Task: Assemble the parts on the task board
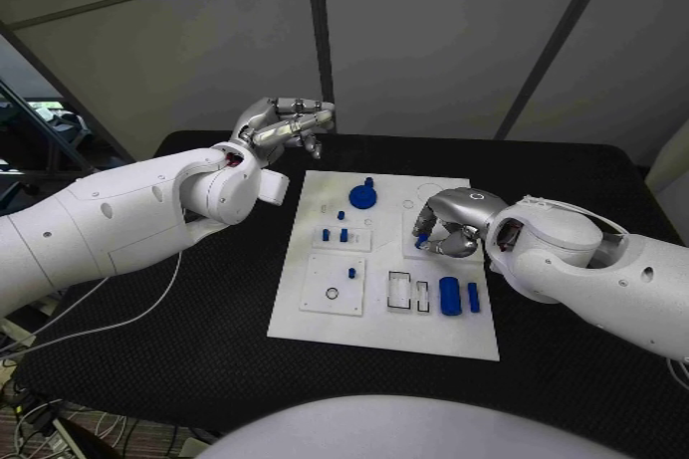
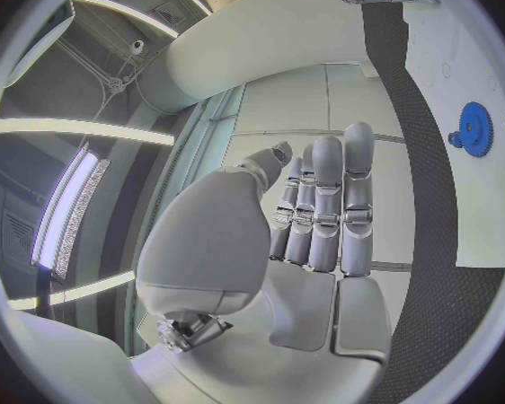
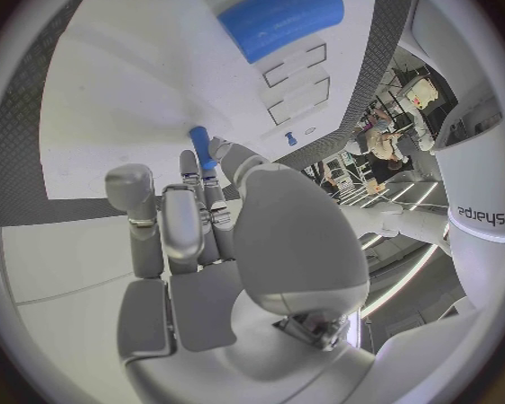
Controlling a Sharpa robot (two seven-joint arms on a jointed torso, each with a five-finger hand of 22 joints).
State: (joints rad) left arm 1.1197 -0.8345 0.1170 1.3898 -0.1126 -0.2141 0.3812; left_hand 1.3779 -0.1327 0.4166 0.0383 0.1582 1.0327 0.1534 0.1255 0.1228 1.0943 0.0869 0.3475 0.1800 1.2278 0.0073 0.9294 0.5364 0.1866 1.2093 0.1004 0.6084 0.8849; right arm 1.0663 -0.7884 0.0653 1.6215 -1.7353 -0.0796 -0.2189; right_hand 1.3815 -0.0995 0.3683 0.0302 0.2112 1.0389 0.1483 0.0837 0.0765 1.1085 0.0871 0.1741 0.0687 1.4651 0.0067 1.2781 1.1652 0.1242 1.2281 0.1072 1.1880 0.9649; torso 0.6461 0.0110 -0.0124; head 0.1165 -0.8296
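Right robot hand (image 1: 448,225) pinches a blue peg (image 3: 201,145) over the board (image 1: 385,335). Left robot hand (image 1: 285,122) hovers empty, fingers straight. Several parts (image 1: 460,295) lie loose; assembly looks early.

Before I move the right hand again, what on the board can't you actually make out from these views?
- Lower end of the small blue peg held by the right hand: in the right wrist view the fingers cover it; in the head view the hand hides what is under it.
- Small pegs on the task board: too small to tell seated or loose.
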